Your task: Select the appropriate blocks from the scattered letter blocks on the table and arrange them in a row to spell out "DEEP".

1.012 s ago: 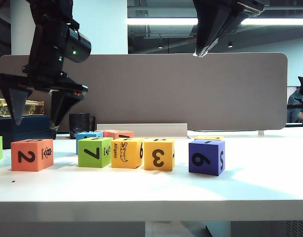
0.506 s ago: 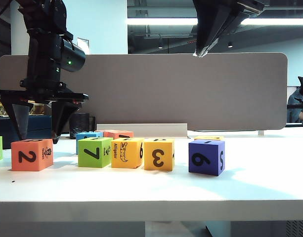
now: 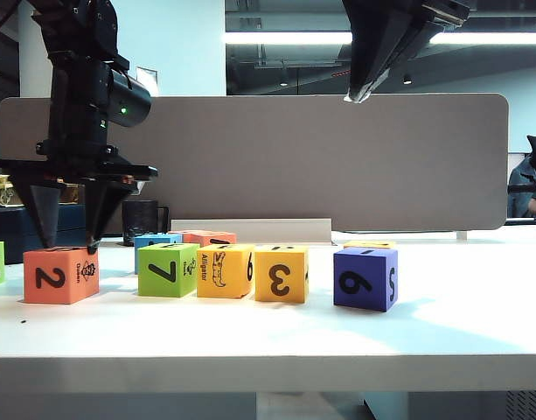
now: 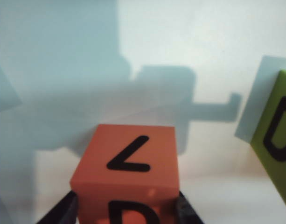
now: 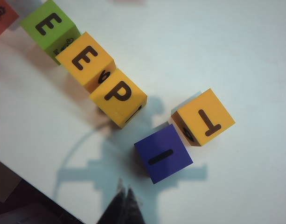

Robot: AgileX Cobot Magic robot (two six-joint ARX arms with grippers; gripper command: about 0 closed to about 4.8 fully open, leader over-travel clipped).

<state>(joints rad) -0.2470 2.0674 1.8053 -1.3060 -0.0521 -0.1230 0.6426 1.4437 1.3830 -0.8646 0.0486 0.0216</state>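
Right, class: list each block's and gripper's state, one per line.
orange block: on table, unlifted
green block: touching alligator block
alligator block: mid-row
"3" block: row's end
purple block: apart from row
left gripper: fingers straddle orange block, grip unclear
right gripper: shut, raised high

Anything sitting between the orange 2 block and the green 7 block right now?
Nothing: the exterior view shows only bare table between the orange 2 block, under the left gripper, and the green 7 block.
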